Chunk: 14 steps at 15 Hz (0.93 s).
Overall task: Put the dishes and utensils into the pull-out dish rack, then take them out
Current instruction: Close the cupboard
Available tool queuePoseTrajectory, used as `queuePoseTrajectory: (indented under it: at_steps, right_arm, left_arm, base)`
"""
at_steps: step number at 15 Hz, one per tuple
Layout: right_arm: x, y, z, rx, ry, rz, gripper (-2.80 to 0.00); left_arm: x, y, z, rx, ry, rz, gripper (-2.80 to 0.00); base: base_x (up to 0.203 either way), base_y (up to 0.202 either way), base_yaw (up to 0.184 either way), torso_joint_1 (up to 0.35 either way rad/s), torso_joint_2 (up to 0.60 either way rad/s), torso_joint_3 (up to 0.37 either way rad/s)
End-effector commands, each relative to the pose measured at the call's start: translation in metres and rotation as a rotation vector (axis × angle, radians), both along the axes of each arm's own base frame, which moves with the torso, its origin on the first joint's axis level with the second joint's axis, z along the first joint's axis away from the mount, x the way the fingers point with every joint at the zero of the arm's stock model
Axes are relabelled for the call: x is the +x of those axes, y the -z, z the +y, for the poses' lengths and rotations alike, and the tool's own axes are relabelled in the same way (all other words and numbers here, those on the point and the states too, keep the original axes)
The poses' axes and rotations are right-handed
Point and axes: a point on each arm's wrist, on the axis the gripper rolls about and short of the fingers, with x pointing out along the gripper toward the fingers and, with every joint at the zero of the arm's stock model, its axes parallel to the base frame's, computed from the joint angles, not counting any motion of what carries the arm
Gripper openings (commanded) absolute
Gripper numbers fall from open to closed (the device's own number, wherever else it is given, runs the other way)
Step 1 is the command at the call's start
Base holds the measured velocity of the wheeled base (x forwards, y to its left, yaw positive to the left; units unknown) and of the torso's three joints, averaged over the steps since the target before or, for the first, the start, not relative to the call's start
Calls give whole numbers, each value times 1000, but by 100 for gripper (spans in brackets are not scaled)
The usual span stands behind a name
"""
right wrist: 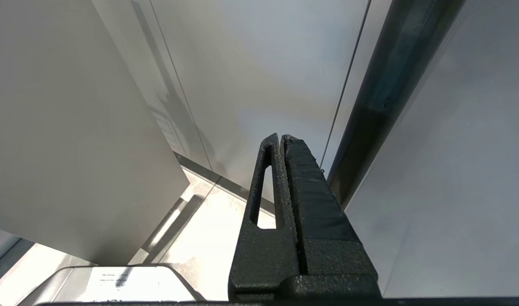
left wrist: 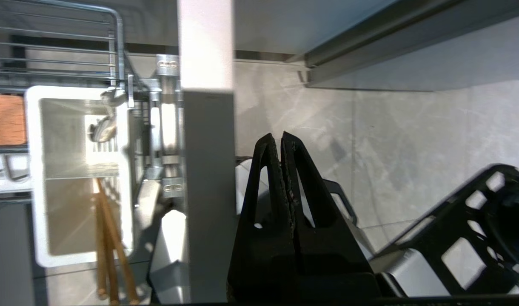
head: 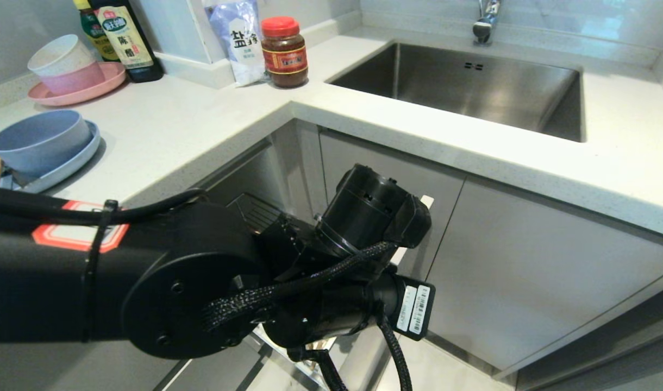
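Note:
The pull-out dish rack [left wrist: 115,42] stands out from the cabinet. Its white utensil caddy [left wrist: 81,170] holds the wooden chopsticks [left wrist: 108,246] and a silvery metal piece [left wrist: 101,129], perhaps the fork. My left gripper [left wrist: 280,136] is shut and empty, just outside the rack's narrow white front [left wrist: 206,170], over the floor. In the head view the left arm [head: 201,271] hides its fingers. The pale blue bowl [head: 38,141] sits on the pale blue plate [head: 76,160] on the counter at left. My right gripper [right wrist: 280,137] hangs shut and empty beside grey cabinet fronts.
A pink plate with stacked bowls [head: 70,76], sauce bottles [head: 125,38], a salt bag [head: 239,38] and a red-lidded jar [head: 284,51] stand at the counter's back. The sink [head: 473,87] lies to the right. A wooden strip [left wrist: 4,119] lies in the rack.

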Motion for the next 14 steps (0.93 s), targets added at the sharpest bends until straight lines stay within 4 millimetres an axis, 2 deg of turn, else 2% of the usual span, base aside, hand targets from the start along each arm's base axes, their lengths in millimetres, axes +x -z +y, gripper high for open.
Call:
queuePoseTrajectory:
  at_steps: [1, 7, 14]
  right_arm:
    - [0, 0, 0, 0, 0, -3, -280]
    - [0, 0, 0, 0, 0, -3, -280]
    - [0, 0, 0, 0, 0, -1, -280]
  left_arm:
    - [2, 5, -2, 37, -35, -28, -280]
    - [4, 4, 0, 68, -83, -78, -280]
    - [22, 2, 12, 122, -167, -139, -280]
  base:
    - [0, 0, 0, 0, 0, 0]
    - [0, 0, 0, 0, 0, 0]
    - [0, 0, 0, 0, 0, 0]
